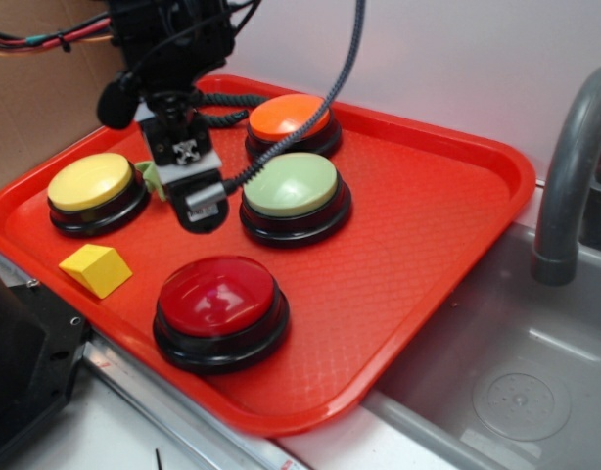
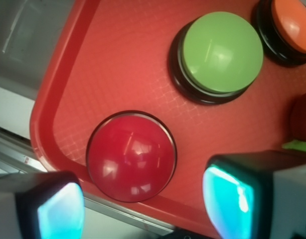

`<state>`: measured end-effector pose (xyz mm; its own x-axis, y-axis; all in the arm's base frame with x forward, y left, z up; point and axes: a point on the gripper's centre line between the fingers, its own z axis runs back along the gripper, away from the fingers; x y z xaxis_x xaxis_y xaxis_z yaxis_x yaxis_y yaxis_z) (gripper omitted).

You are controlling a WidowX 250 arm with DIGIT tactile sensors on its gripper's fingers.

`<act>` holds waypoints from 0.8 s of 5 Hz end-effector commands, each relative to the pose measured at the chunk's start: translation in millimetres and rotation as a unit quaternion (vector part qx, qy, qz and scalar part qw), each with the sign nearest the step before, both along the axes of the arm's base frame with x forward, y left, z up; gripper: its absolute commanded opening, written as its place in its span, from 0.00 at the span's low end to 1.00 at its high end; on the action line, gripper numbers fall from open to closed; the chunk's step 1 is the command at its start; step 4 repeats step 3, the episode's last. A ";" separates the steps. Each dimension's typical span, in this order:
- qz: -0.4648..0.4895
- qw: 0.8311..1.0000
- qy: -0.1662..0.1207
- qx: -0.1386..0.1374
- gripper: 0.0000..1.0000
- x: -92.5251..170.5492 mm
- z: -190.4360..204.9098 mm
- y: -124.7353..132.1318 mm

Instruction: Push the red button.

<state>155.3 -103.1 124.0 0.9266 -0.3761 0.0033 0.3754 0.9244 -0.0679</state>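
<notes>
The red button (image 1: 220, 299), a glossy dark-red dome on a black base, sits near the front edge of the red tray (image 1: 447, 225). My gripper (image 1: 188, 162) hangs above the tray behind it, between the yellow and green buttons, and does not touch it. In the wrist view the red button (image 2: 131, 156) lies below and ahead of my gripper (image 2: 143, 209). The jaws are spread wide, with teal pads (image 2: 58, 214) at both lower corners and nothing between them.
Also on the tray are a green button (image 1: 293, 186), an orange button (image 1: 289, 116), a yellow button (image 1: 90, 181) and a yellow block (image 1: 97, 267). A small red and green toy (image 2: 301, 124) lies under the arm. A sink (image 1: 516, 382) and faucet (image 1: 575, 166) lie to the right.
</notes>
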 end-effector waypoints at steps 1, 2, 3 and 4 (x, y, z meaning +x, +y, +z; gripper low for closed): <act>0.014 1.000 0.001 -0.006 1.00 -3.2 -2.1 3.8; 0.014 1.000 0.002 -0.003 1.00 -3.5 -2.0 3.5; 0.029 1.000 -0.007 -0.002 1.00 -6.0 -2.6 3.9; 0.029 1.000 -0.007 -0.002 1.00 -6.0 -2.6 3.9</act>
